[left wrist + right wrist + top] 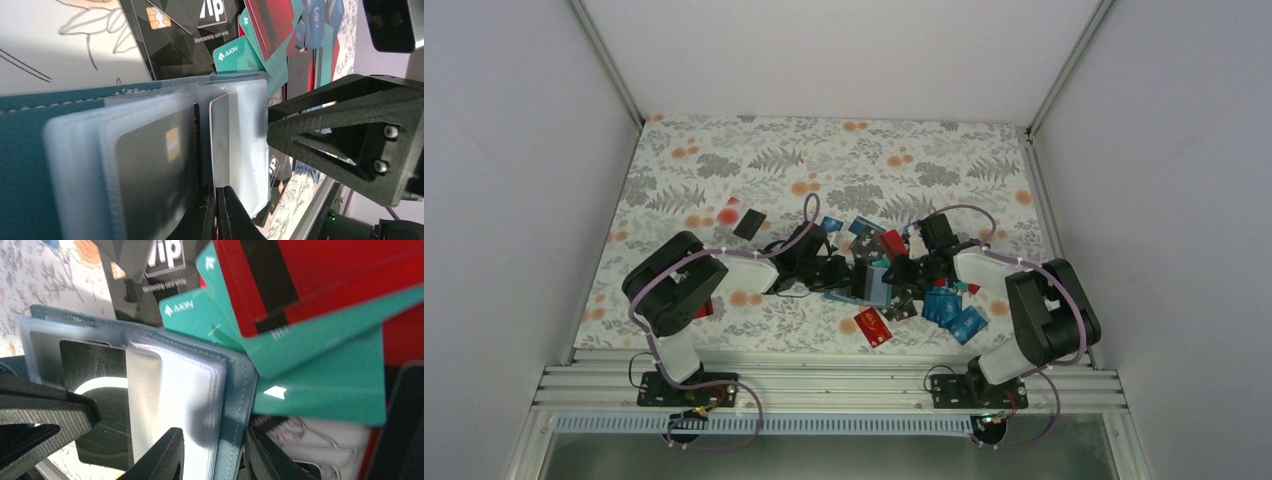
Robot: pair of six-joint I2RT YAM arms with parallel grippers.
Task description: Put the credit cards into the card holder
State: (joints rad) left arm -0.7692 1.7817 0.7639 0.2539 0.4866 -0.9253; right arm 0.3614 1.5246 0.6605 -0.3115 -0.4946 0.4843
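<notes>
A floral desk (824,150) filled the middle of the overhead view, walled in white on three sides. The left arm (674,285) and right arm (1044,310) reached in from the bottom edge and met at centre frame.

The holder (871,283) lay open there between the two arms, a teal cover with clear sleeves fanned up. Loose cards (944,305) were scattered around it, mostly to its right and above. One red card (873,327) lay below it. One black card (749,223) sat apart at upper left.

In the left wrist view, a grey chip card (155,165) sat inside a sleeve. A black "vip" card (175,35) and a teal card (235,55) lay beyond the holder at the top of the frame.

The left pincer (216,200) had its fingers pressed together at the bottom of that frame, clamped on the edge of the holder's sleeves.

In the right wrist view, the right pincer (212,440) had its fingers apart, one on each side of the holder's stitched edge. Whether they touched it could not be told.
</notes>
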